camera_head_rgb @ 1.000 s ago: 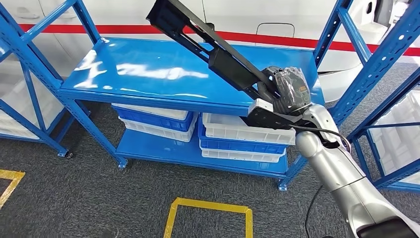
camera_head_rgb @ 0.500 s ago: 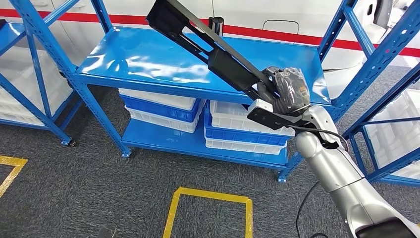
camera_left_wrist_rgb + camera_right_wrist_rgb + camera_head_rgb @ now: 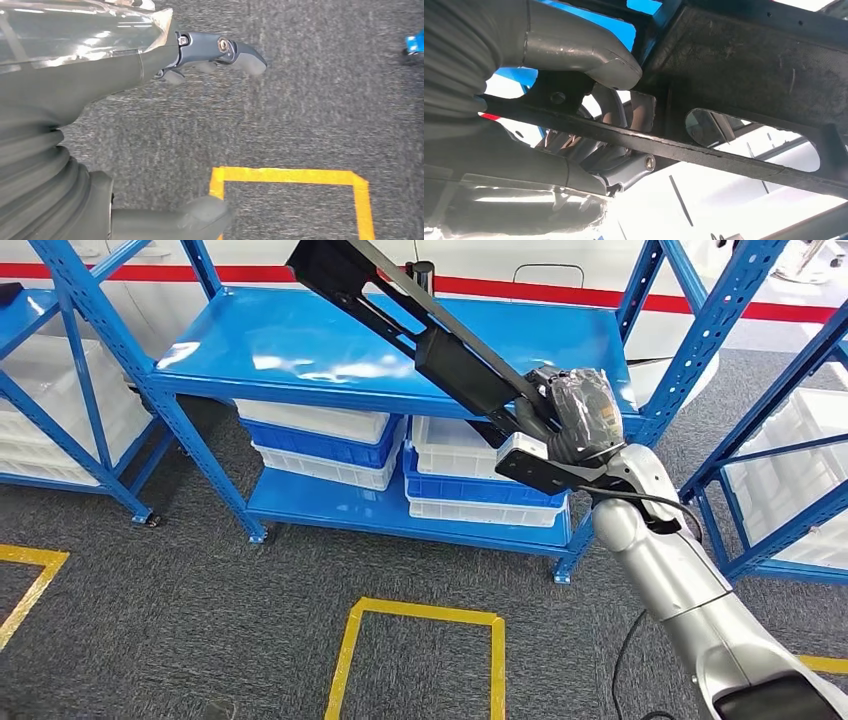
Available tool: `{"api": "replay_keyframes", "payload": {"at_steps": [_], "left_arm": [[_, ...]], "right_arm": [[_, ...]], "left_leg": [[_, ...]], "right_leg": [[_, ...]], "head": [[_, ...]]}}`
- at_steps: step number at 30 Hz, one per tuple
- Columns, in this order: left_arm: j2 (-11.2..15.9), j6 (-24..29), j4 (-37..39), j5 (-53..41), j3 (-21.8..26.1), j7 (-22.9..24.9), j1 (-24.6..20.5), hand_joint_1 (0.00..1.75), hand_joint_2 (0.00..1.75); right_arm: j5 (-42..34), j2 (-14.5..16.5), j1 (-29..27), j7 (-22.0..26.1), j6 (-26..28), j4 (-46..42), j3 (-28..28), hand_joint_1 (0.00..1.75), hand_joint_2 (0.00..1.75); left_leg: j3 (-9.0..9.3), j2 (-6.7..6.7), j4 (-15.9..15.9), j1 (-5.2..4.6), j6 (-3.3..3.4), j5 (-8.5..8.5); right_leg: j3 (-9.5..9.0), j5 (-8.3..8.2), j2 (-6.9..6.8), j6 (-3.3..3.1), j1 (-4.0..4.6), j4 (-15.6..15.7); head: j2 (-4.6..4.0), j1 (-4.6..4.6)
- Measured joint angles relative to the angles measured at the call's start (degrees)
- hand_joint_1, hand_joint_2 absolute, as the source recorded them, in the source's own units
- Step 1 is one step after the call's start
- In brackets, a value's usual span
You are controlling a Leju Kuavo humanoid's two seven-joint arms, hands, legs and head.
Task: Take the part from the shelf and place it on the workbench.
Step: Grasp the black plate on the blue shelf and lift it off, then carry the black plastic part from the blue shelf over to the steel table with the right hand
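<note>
Up close you have the right hand (image 3: pixel 574 100) wrapped around the black part (image 3: pixel 744 65) — the thick grey thumb (image 3: pixel 579 47) lies over one edge, the fingers (image 3: pixel 611 107) curl behind a slim black bar. You can see an oval cut-out in the part, and blue shelf metal (image 3: pixel 596 22) past the thumb.

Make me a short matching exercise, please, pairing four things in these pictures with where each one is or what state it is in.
Things:
1. long black part
2. left hand
3. white and blue bins
4. yellow tape square

States or places:
A. stacked on the lower shelf
B. on the grey carpet
C. gripped by the right hand, raised above the top shelf
D. holding nothing, above the floor

Pairs: 1-C, 2-D, 3-A, 4-B
</note>
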State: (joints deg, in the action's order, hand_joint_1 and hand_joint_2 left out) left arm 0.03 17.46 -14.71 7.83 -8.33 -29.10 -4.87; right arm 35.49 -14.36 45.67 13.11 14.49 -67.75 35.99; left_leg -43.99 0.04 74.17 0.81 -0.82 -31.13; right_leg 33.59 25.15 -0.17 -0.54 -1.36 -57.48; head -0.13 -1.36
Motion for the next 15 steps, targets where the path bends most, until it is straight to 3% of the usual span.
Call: {"api": "replay_keyframes", "payload": {"at_steps": [1,2,4,6,8,10,12,14,15], "left_arm": [[0.01,0.0,0.0,0.07,0.0,-0.06,0.02,0.0,1.75],[0.01,0.0,0.0,0.17,0.0,-0.14,0.03,0.0,1.75],[0.01,0.0,-0.01,0.38,0.0,-0.25,0.01,0.0,1.75],[0.01,0.0,-0.02,0.48,0.0,-0.31,0.01,0.0,1.75],[0.01,-0.02,-0.01,0.48,0.0,-0.34,0.1,0.0,1.75],[-0.04,-0.05,0.0,0.48,0.0,-0.36,0.13,0.0,1.75],[-0.09,-0.07,0.0,0.48,0.0,-0.39,0.11,0.0,1.75],[-0.08,-0.09,0.0,0.48,0.01,-0.43,0.15,0.0,1.75],[-0.09,-0.12,0.0,0.48,0.02,-0.45,0.16,0.0,1.75]], "right_arm": [[0.01,0.0,-0.08,0.0,0.0,0.01,-0.02,1.75,1.75],[0.01,0.0,-0.13,0.0,0.0,0.01,-0.07,1.75,1.75],[0.01,0.01,-0.12,0.0,0.01,-0.04,-0.29,1.75,1.75],[0.03,0.03,0.01,0.01,0.02,-0.13,-0.6,1.75,1.75],[0.05,0.06,0.11,0.01,0.02,-0.16,-0.77,1.75,1.75],[0.08,0.02,0.14,0.01,0.02,-0.15,-0.86,1.75,1.75],[0.1,-0.07,0.11,0.02,0.02,-0.14,-0.97,1.75,1.75],[0.14,-0.18,-0.13,0.0,0.02,-0.14,-1.07,1.75,1.75],[0.18,-0.25,-0.36,-0.01,0.03,-0.14,-1.1,1.75,1.75]], "left_leg": [[0.77,0.01,0.42,0.12,-0.1,0.45],[2.74,0.01,-1.44,0.24,-0.1,1.62],[8.95,-0.1,-9.14,0.37,0.07,3.13],[12.96,-0.37,-14.82,0.16,0.58,2.98],[13.07,-0.46,-15.83,-0.21,1.5,3.14],[12.47,-0.17,-16.33,-0.32,2.83,4.25],[11.39,0.08,-16.67,-0.34,3.92,5.61],[9.82,0.09,-16.63,-0.52,4.33,6.8],[8.99,0.09,-16.6,-0.64,4.38,7.41]], "right_leg": [[0.66,-0.51,0.0,0.15,-0.02,-0.03],[1.25,-0.99,0.01,0.38,-0.05,-0.05],[2.1,-1.8,0.03,1.0,0.0,-0.13],[2.44,-2.54,-0.02,1.82,0.16,-0.09],[2.56,-3.36,-0.09,2.76,0.3,0.22],[3.39,-2.67,-0.05,3.2,0.31,-0.62],[5.49,1.13,-0.01,2.76,0.26,-5.41],[7.95,5.54,0.01,2.52,0.28,-13.23],[8.47,6.62,0.01,2.71,0.29,-16.13]], "head": [[0.0,0.01],[0.0,0.01],[0.0,-0.02],[0.0,0.02],[0.0,0.05],[0.0,0.05],[0.0,0.14],[0.0,0.19],[0.0,0.19]]}}
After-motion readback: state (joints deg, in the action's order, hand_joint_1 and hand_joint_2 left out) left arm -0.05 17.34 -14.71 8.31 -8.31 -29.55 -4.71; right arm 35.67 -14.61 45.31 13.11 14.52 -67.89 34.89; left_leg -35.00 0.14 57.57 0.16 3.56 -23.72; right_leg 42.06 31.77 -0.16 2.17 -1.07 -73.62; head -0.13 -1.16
